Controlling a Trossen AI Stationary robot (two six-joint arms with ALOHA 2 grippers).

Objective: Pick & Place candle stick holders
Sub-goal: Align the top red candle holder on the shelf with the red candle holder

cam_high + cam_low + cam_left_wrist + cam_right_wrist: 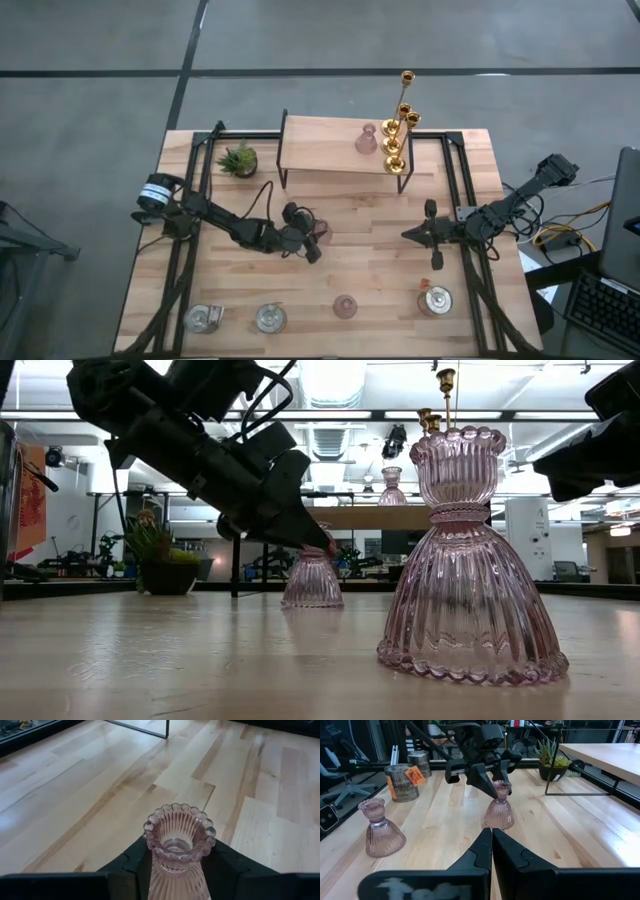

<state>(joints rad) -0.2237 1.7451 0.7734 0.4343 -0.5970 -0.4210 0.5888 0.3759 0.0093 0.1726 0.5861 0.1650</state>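
Front edge of table (400,270), high view: two silvery glass cups (203,319) (270,318) at the left, a pink glass holder (345,306) near the middle, a third silvery cup (436,300) at the right. Low view shows the front pink holder (470,570), large and upright on the wood; the cups do not appear there.

Mid-table: left gripper (318,236) sits at a second pink holder (322,232). High view hides most of this holder under the arm. Left wrist view settles it: both fingers (132,862) are narrowed on the neck, just below the beaded rim of the holder (179,832). Right wrist view shows the holder (499,810) upright with its base on the table.

Right gripper (412,234) hovers at mid-table on the right, well apart from any holder; right wrist view shows its fingers (482,851) pressed together, nothing between them.

Far side: wooden shelf (320,145) carries a third pink holder (366,139) and three gold holders (398,130) at its right end. Small green plant (239,159) stands left of the shelf.
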